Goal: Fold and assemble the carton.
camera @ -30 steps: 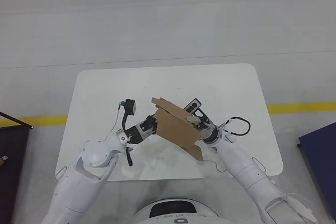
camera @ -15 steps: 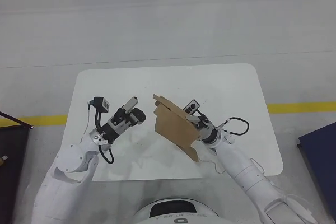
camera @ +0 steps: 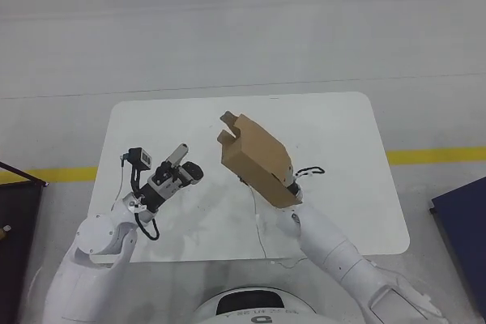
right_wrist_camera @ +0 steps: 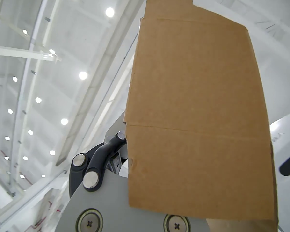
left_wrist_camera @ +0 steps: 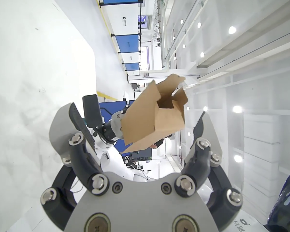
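Over bench point(camera: 146, 130) centre, carton point(camera: 259, 159) is aloft and tilted, open end toward 11 o'clock. Right gripper point(left_wrist_camera: 117, 125) pinches its 5 o'clock end, fingers mostly hidden. Left gripper point(camera: 188, 160) sits at carton's 9 o'clock, apart, fingers point(left_wrist_camera: 75, 114) spread.

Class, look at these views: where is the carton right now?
In the top view the carton is held up over the middle of the table by the right arm, with the open left gripper apart from it on the robot's left.
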